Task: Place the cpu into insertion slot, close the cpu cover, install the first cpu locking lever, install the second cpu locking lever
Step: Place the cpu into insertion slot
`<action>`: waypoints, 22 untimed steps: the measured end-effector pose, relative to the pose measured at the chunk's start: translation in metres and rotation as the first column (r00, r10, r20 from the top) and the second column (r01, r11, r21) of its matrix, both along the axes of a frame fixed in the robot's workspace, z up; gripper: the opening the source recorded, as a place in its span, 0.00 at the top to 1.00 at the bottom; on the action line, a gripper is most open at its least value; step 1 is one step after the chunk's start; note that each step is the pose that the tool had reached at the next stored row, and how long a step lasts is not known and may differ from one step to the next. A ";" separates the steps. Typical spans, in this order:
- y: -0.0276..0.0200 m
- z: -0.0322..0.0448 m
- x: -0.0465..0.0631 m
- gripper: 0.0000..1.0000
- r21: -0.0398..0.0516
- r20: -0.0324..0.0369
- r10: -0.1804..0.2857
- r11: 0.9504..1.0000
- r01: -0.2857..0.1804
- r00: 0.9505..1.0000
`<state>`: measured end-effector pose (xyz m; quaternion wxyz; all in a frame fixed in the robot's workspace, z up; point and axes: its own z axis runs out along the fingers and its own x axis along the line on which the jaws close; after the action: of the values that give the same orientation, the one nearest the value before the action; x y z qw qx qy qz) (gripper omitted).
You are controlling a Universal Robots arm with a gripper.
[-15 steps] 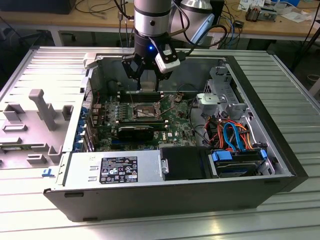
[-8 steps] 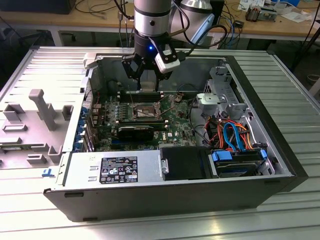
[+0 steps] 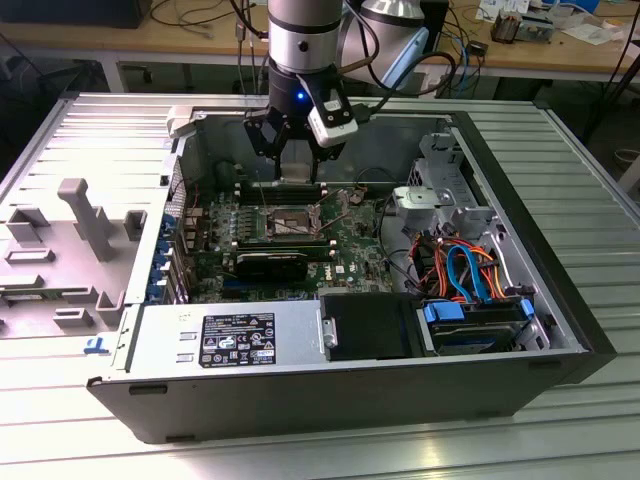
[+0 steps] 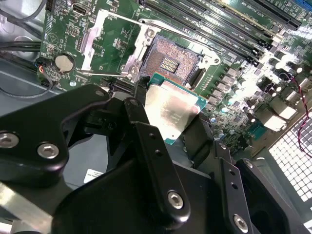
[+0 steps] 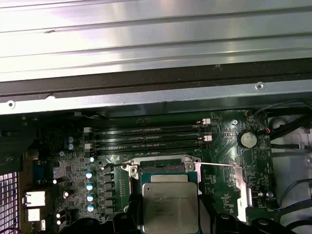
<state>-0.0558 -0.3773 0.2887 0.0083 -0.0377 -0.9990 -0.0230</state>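
**A:** What did the pincer (image 3: 298,165) have?

**B:** It was clamped on the cpu (image 4: 173,112), a small flat square chip with a dull silver-grey metal top, with a black finger on each of two opposite edges.

**A:** And where was the chip?

**B:** Hanging in the air just short of the insertion slot (image 4: 170,61), the square dark socket with its silver rim. It was not seated. The socket's contact field lay bare on the green circuit board.

**A:** Was the way in open?

**B:** Yes. The cpu cover (image 4: 90,41), a thin silver window frame, stood swung back on the side of the socket toward the round battery. A thin silver lever rod (image 5: 219,165) lay loose beside the socket, with the long black memory slots (image 5: 151,139) beyond.

**A:** What worried you?

**B:** In the second wrist view the chip looked tilted against the socket. I judged that a corner could land first and bend the fine contacts. Slightly off square, it would ride the rim instead of dropping in. A finger could also snag the rod. All of it sat inside the open grey computer case (image 3: 200,400) on the ribbed metal bench (image 3: 560,420).
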 end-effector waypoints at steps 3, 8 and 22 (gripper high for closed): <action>0.0000 0.0000 0.000 0.45 0.000 0.000 -0.011 1.000 0.011 1.000; 0.0000 -0.0001 0.000 0.45 0.000 0.000 -0.034 0.999 0.034 0.999; 0.0000 -0.0003 0.000 0.45 0.000 0.000 -0.106 0.994 0.106 0.994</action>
<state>-0.0558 -0.3773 0.2884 0.0070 -0.0904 -0.9956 -0.0234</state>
